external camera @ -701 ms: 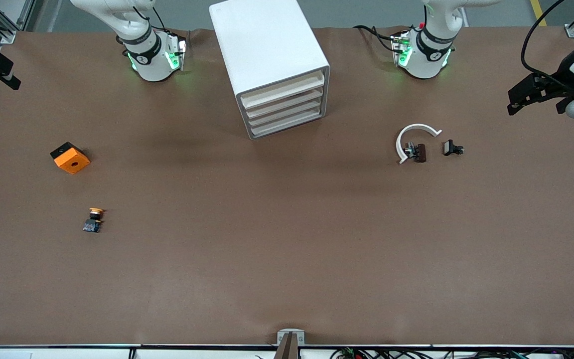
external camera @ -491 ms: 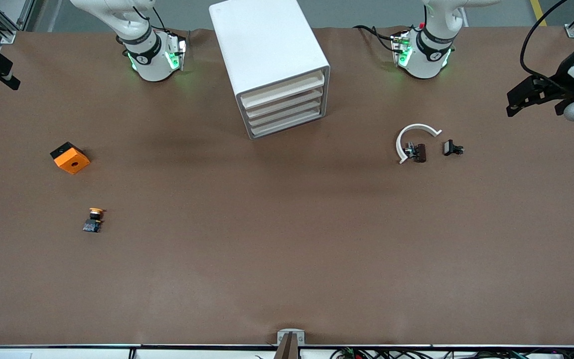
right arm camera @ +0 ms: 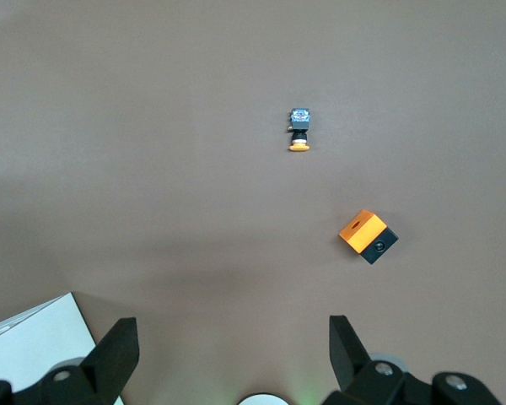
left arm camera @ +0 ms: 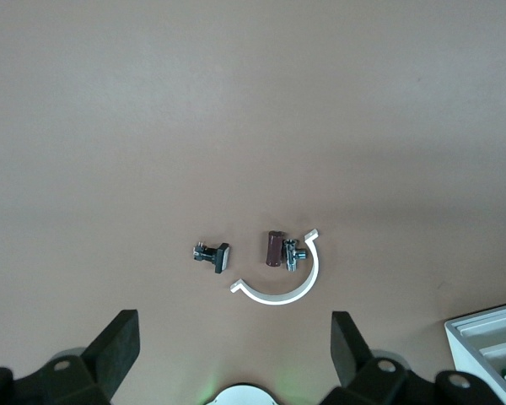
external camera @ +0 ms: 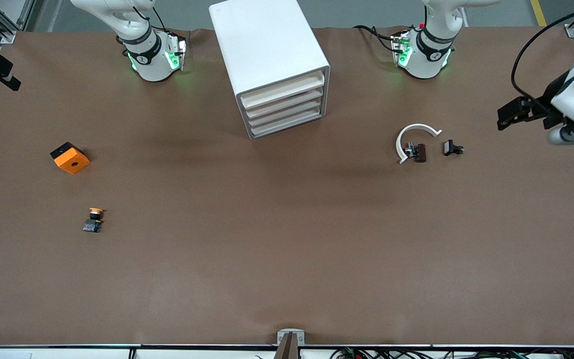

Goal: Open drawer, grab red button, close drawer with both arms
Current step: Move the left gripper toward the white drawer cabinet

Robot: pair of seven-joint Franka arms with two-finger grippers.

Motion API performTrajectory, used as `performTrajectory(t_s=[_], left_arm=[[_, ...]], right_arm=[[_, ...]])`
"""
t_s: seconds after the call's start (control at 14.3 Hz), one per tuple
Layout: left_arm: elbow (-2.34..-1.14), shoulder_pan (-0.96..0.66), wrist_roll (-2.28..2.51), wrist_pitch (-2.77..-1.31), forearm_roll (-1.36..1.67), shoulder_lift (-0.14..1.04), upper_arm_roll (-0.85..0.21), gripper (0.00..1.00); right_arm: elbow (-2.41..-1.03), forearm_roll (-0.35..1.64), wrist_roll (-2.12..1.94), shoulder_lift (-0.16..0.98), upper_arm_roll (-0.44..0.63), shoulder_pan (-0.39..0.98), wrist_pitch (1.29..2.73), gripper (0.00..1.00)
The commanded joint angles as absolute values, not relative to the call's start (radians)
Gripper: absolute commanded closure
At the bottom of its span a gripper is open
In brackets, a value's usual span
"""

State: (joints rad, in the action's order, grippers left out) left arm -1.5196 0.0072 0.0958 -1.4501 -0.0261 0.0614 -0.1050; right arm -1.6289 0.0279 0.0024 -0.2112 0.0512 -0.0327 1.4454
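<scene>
The white cabinet [external camera: 272, 65] stands between the two arm bases with its several drawers [external camera: 283, 107] all shut. The red-capped button is in plain view. My left gripper [external camera: 505, 118] hangs open and empty over the left arm's end of the table; in its wrist view the gripper [left arm camera: 234, 350] has its fingers [left arm camera: 118, 346] wide apart, above a white C-shaped ring [left arm camera: 280, 285]. My right gripper [external camera: 10, 80] waits at the right arm's end of the table, and its wrist view also shows the gripper [right arm camera: 233, 350] open and empty.
An orange cube with a hole [external camera: 70, 157] and an orange-capped button [external camera: 93, 219] lie toward the right arm's end. The white ring [external camera: 414, 137], a brown part [external camera: 419, 152] and a small black part [external camera: 452, 148] lie toward the left arm's end.
The left arm's hand has swung lower in the front view and a little toward the small parts. The right arm and everything on the table have stayed put.
</scene>
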Motion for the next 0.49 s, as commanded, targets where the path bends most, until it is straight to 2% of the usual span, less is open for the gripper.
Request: performTrajectory(t_s=[0.0,0.42], left_arm=[[-1.485,0.011,0.103,-1.446,-0.026,0.156,-0.109,0.0],[-1.485,-0.063,0.363,-1.471,-0.006,0.339,-0.13,0.0]], right_arm=[[-1.614,0.044,0.011,-0.206,0.049,-0.038,1.439,0.0],[-1.615,0.04,-0.041,-0.206,0.051,-0.046,1.442,0.0]])
